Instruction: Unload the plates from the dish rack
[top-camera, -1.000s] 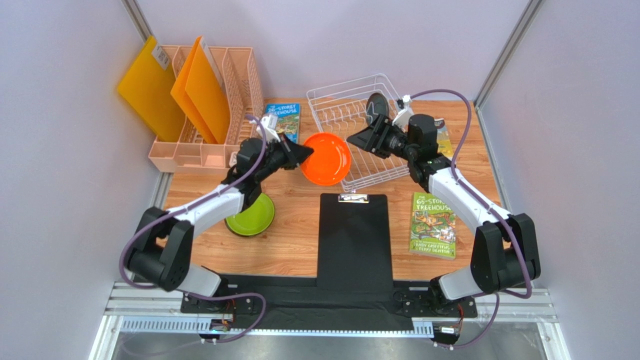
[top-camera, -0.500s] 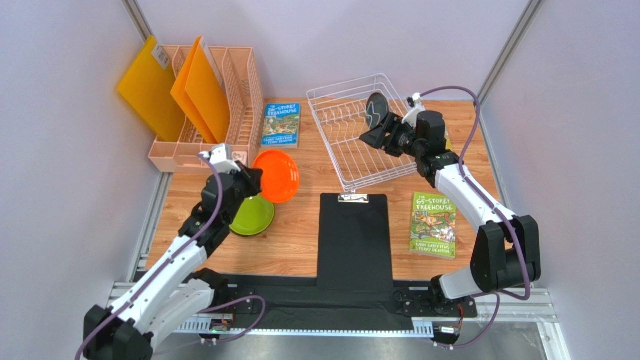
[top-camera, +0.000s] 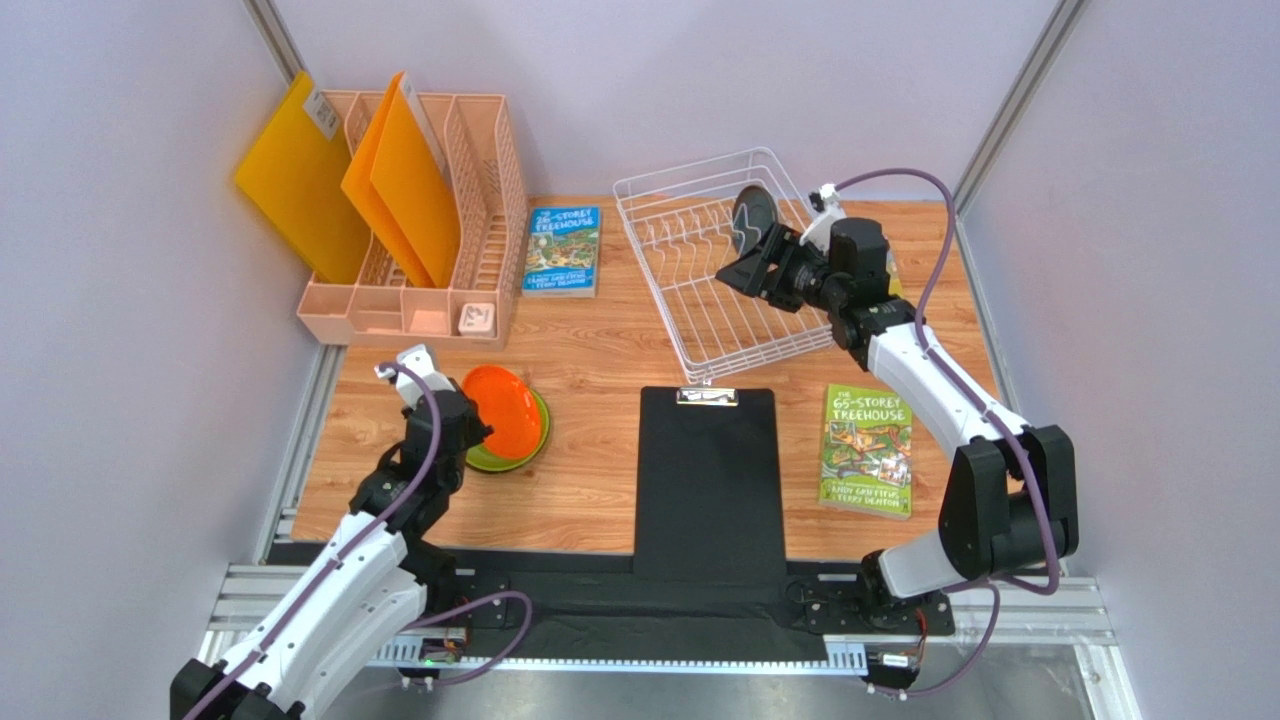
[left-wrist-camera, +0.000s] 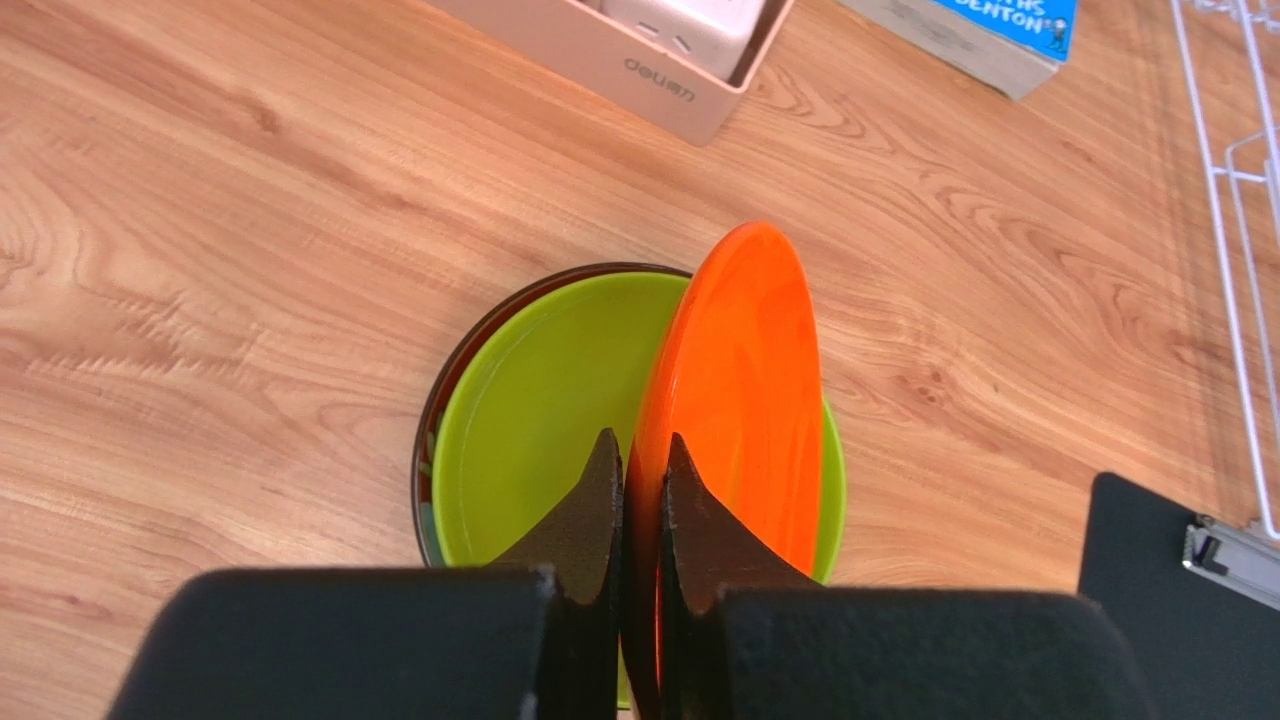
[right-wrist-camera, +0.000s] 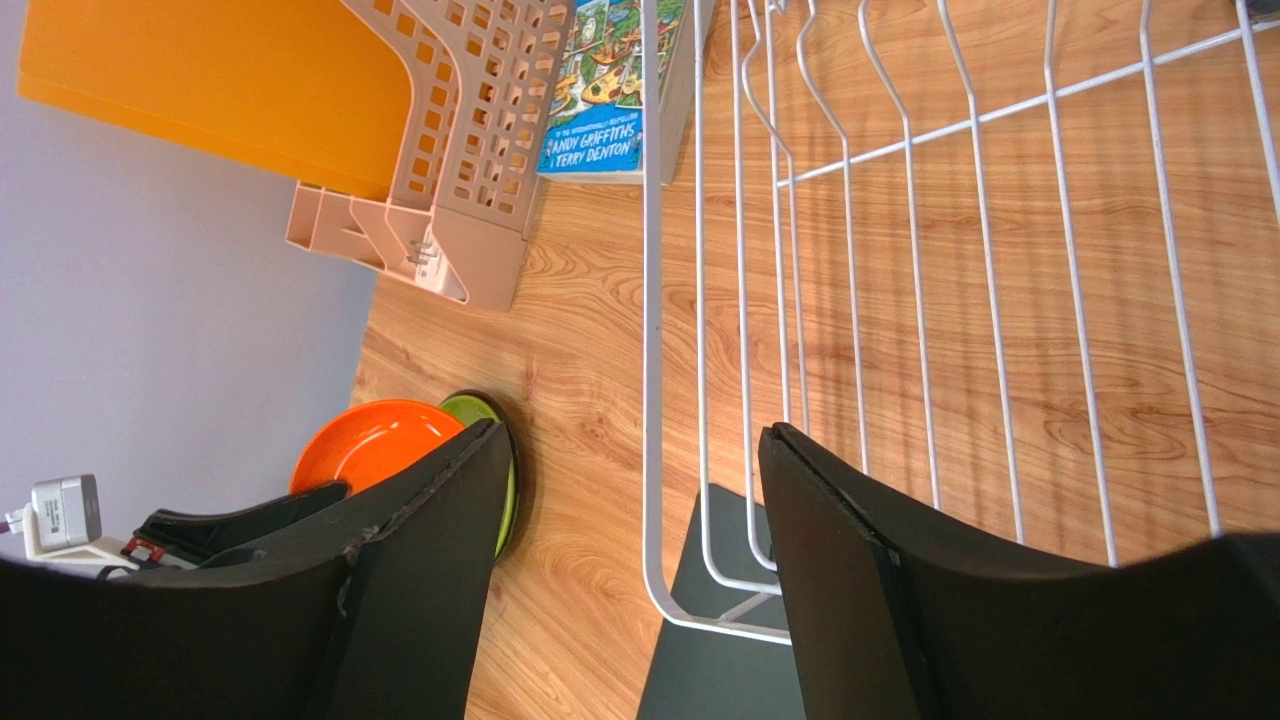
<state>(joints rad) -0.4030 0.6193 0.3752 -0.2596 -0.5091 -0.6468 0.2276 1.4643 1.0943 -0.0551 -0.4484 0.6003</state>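
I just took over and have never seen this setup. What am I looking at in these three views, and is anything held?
Two robot arms are bolted at the near edge of the table. The wide picture looks down from above; the others come from wrist cameras. The left end effector grips an orange plate, tilted over a green plate. The right end effector is open, empty, at the white dish rack, where one dark plate stands. A clipboard, two books and a file holder lie around.
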